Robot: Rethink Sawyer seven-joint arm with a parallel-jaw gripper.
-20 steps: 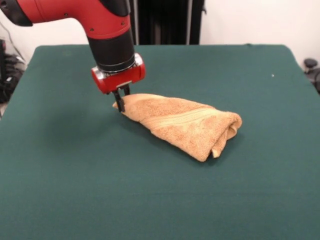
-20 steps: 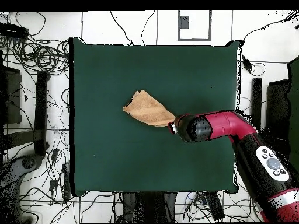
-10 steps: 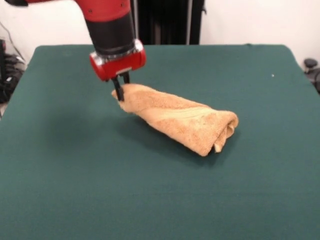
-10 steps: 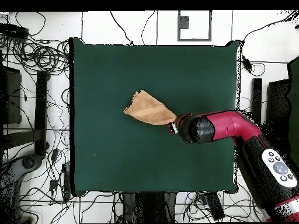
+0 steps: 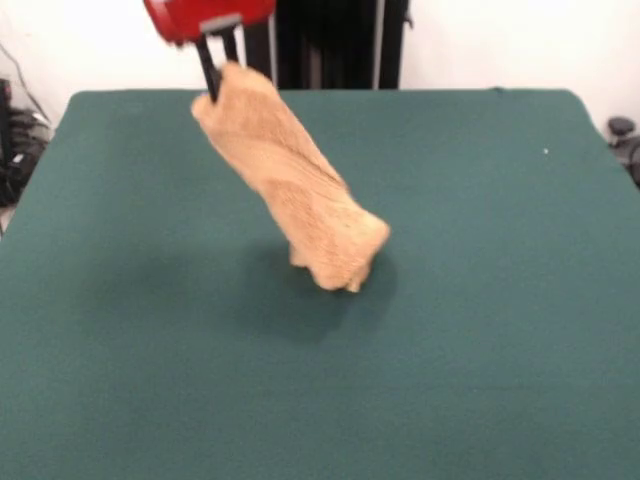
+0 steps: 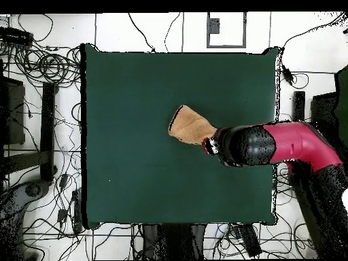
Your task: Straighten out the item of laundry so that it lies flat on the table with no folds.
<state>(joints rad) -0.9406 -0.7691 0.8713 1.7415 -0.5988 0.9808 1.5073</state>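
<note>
The golden-tan towel (image 5: 290, 190) hangs in a twisted, bunched roll from my gripper (image 5: 220, 72), which is shut on its upper corner at the top left of the front view. The towel's lower end (image 5: 340, 265) touches or nearly touches the dark green table (image 5: 480, 300) over its shadow. In the overhead view the towel (image 6: 190, 126) shows as a short bunch left of the gripper (image 6: 209, 145) and the red arm (image 6: 285, 144). The white tag is hidden.
The table (image 6: 136, 177) stretches wide around the towel on all sides. Cables and equipment (image 6: 41, 102) lie on the floor beyond the table's edges.
My gripper has risen high with the towel's corner in it. The towel has gone from lying rolled on the table to hanging steeply, its lower end dragged toward the gripper.
</note>
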